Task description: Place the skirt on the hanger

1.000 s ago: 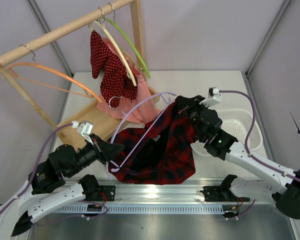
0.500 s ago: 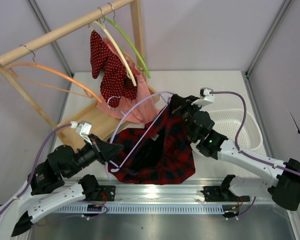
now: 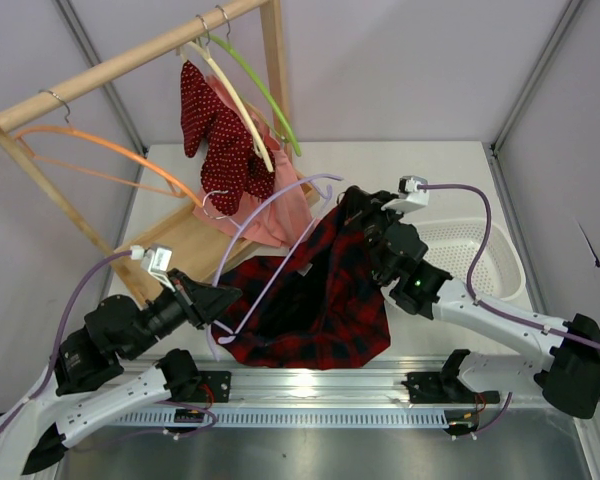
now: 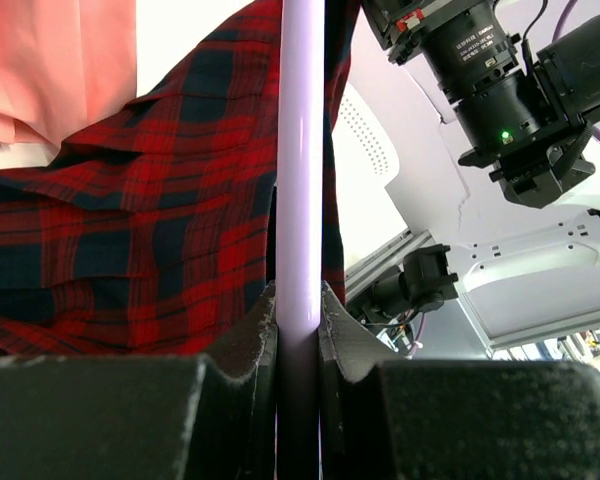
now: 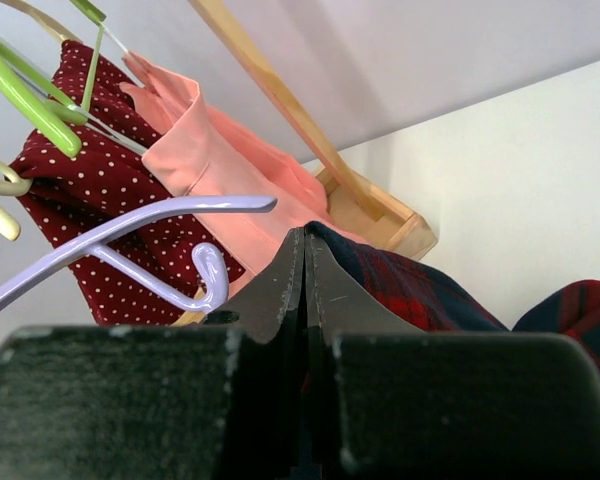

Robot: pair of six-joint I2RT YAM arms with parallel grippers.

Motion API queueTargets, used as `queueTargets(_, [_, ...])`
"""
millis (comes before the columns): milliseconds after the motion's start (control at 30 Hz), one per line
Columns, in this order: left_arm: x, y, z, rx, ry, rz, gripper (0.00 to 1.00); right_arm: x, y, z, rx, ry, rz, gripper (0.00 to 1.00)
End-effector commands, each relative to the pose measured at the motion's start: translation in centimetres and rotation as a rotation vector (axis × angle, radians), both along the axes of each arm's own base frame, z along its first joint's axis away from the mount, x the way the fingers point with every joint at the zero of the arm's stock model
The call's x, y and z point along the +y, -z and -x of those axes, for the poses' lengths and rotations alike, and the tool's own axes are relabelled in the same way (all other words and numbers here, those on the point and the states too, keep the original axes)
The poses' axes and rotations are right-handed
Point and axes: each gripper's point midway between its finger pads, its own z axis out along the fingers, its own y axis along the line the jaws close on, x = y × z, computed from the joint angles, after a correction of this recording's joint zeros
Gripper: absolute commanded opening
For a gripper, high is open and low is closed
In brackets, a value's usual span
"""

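Observation:
The red and navy plaid skirt [image 3: 325, 300] lies bunched on the table, with one edge lifted. My right gripper [image 3: 357, 207] is shut on that raised edge; in the right wrist view the plaid cloth [image 5: 410, 285] is pinched between the closed jaws [image 5: 304, 240]. The lavender hanger [image 3: 276, 275] runs diagonally across the skirt, its metal hook up near the pink garment. My left gripper [image 3: 218, 302] is shut on its lower end. Seen from the left wrist, the hanger's bar [image 4: 300, 150] rises straight out of the jaws [image 4: 300, 300] over the skirt [image 4: 130, 200]. The hanger's curved end [image 5: 130, 225] shows beside my right jaws.
A wooden rack [image 3: 130, 55] stands at the back left with an orange hanger [image 3: 110, 150], a green hanger [image 3: 265, 95], a red dotted garment [image 3: 220, 140] and a pink garment [image 3: 275, 215]. A white basket [image 3: 485, 255] sits at the right behind my right arm.
My left gripper has drawn back to the left, swinging the hanger's top end and hook leftward. My right gripper moved left with the skirt's edge, then held still.

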Motion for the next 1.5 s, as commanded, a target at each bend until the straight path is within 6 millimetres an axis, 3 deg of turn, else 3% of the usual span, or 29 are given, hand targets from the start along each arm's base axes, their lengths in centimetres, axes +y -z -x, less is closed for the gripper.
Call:
queueTargets(0, [-0.2, -2.7, 0.4, -0.047, 0.022, 0.085, 0.0, -1.2, -2.3, -0.3, -0.054, 0.07, -0.06, 0.0])
queueTargets(233, [-1.5, -3.1, 1.0, -0.058, 0.094, 0.095, 0.0, -0.3, -2.3, -0.6, -0.059, 0.074, -0.05, 0.0])
queueTargets(400, [-1.3, -3.3, 1.2, -0.07, 0.096, 0.116, 0.0, -0.4, -2.6, -0.8, -0.07, 0.091, -0.049, 0.0])
queueTargets(667, [-1.3, -0.8, 0.3, -0.007, 0.049, 0.041, 0.0, -0.9, -3.4, -0.4, -0.075, 0.098, -0.119, 0.0])
queueTargets(900, [-0.1, 0.0, -0.4, 0.015, -0.029, 0.037, 0.0, -1.3, -3.6, -0.2, -0.066, 0.101, -0.16, 0.0])
queueTargets(1100, [-0.2, 0.6, -0.5, 0.033, -0.033, 0.02, 0.0, -1.4, -3.7, 0.0, -0.06, 0.097, -0.208, 0.0])
queueTargets(1267, [-0.4, -0.3, -0.4, 0.01, -0.013, 0.042, 0.0, -1.0, -3.6, -0.2, -0.061, 0.085, -0.184, 0.0])
queueTargets(1467, [-0.2, -1.8, 0.2, -0.02, 0.011, 0.086, 0.0, -0.7, -2.1, -0.7, -0.044, 0.108, -0.107, 0.0])
